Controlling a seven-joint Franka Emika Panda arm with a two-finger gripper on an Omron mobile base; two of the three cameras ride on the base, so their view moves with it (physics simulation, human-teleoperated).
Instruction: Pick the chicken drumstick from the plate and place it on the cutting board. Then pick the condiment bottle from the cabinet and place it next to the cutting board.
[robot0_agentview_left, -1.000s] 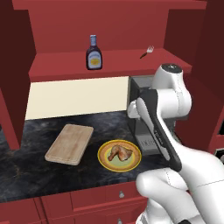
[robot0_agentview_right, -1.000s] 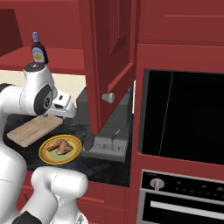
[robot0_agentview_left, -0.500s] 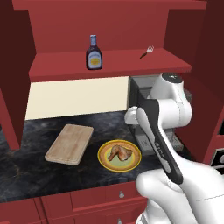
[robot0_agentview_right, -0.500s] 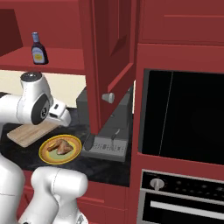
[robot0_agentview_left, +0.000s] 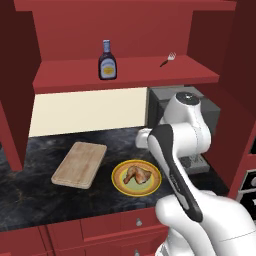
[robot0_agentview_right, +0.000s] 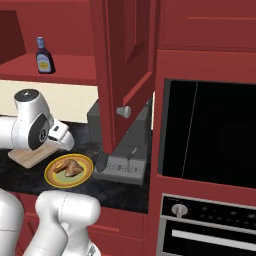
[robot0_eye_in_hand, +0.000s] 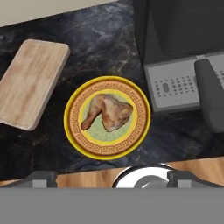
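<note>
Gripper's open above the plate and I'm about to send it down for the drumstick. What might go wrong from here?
1. The chicken drumstick is lumpy with a tapered end; open fingers closing on the taper may let it slip or roll.
2. The plate sits loose on the counter; a low descent could push it toward the cutting board.
3. The grey appliance stands close beside the plate, so the arm's swing may clip it.

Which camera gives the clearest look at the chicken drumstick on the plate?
The hand view: it looks straight down on the chicken drumstick, large and unblocked, centred on the plate. The left base view shows it small but clear; the right base view, smaller and oblique.
</note>
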